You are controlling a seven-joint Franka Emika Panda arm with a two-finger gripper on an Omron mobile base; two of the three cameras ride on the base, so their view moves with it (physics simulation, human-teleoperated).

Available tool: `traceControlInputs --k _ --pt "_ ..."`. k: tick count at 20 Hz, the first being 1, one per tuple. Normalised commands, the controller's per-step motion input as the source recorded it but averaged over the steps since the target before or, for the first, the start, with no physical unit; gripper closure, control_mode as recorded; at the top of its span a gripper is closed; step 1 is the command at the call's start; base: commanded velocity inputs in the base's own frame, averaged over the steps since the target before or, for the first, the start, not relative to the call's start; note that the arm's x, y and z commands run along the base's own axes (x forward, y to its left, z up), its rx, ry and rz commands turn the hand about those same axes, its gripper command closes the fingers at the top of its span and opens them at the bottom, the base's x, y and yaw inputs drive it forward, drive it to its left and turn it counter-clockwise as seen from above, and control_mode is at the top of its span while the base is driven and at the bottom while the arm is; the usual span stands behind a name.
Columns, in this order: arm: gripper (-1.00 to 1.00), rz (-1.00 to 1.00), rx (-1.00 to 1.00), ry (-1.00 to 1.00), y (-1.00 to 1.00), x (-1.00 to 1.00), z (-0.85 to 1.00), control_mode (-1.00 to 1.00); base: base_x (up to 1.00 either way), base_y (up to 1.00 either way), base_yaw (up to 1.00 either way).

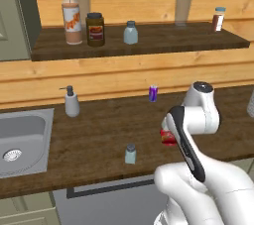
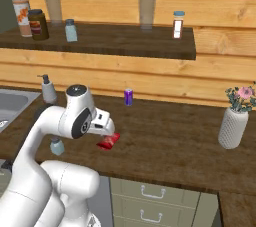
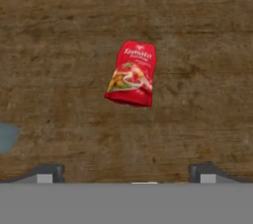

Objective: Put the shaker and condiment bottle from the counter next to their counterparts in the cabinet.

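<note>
We had the gripper (image 3: 126, 173) hanging above the surface (image 3: 207, 30) with its fingers (image 3: 45, 173) spread wide and empty. The condiment bottle (image 3: 131, 73) lay flat on its side just below us, slightly skewed to the fingers' line. We judged that skew the main risk: closing on it could pinch a corner and spin it away. The shaker (image 1: 130, 153) stood near the front edge, where a careless sweep might tip it.
</note>
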Motion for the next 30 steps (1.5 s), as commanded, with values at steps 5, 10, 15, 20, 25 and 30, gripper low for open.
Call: traceControlInputs --k 5,10,15,20,25,30 --pt "-1.00 -0.07 0.00 0.04 0.00 0.32 -0.28 -1.00 0.00 0.00 0.00" --pt "-1.00 -0.07 0.00 0.06 0.00 0.38 -0.25 -1.00 0.00 0.00 0.00" --pt "-1.00 -0.06 0.00 0.09 -0.02 0.41 -0.13 -1.00 0.00 0.00 0.00" --pt "-1.00 -0.04 0.00 0.11 -0.14 0.45 -0.11 -1.00 0.00 0.00 0.00" --pt "-1.00 -0.03 0.00 0.11 -0.09 0.40 -0.14 -1.00 0.00 0.00 0.00" --pt "-1.00 -0.03 0.00 0.08 0.00 0.19 -0.22 -1.00 0.00 0.00 0.00"
